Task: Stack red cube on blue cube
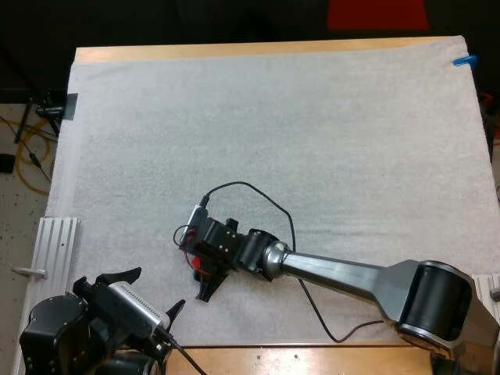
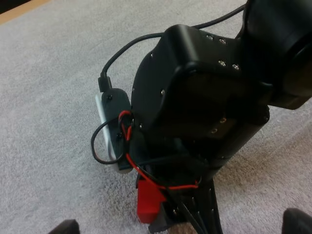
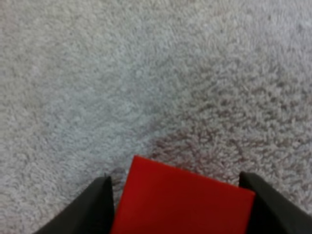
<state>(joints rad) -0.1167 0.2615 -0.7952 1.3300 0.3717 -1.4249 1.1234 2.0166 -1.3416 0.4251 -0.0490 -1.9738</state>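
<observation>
Red solid cube gripped by right claw, near bench's near edge. Left claw released, at near-left corner.

**Far side open, near centre blocked**

The white mat lies bare along the far edge, at both far corners and down the left side. The right arm lies low from the near-right corner to the near centre and bars that diagonal. At its end the right gripper presses on the red cube. The left gripper, fingers spread, sits at the near-left corner, with a narrow gap between the two grippers. A ribbed white rail lies just off the mat's left edge.
</observation>
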